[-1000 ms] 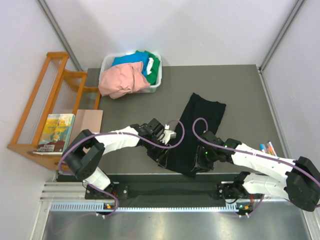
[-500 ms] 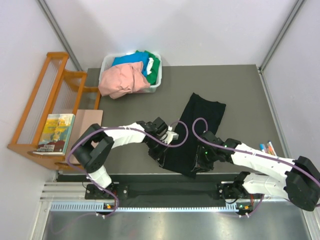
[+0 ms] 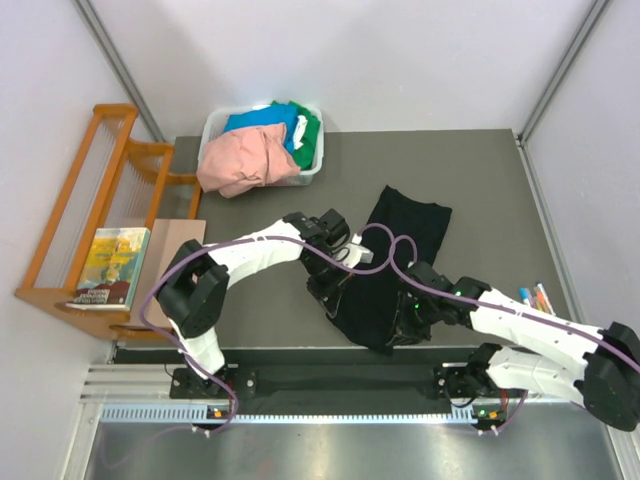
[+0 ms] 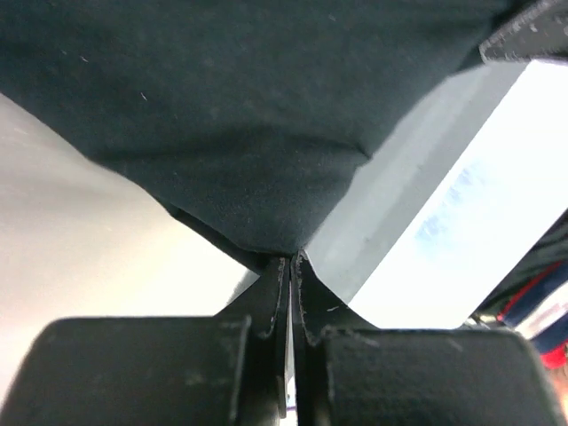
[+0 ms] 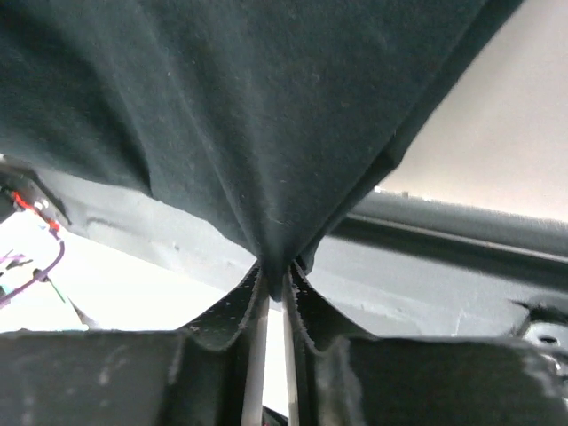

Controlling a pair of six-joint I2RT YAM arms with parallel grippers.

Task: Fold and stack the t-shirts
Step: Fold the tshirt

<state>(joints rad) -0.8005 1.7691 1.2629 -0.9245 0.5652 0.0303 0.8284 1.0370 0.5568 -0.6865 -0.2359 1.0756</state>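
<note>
Left pincer (image 4: 291, 262), right pincer (image 5: 275, 271) each clenched on black t-shirt (image 3: 402, 238), gripped edges hidden from above.

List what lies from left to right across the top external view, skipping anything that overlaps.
wooden rack → white bin → black t-shirt → pens

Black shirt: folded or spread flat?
Folded: the black shirt lies as a narrow strip, not spread; left gripper and right gripper pinch its near end.
</note>
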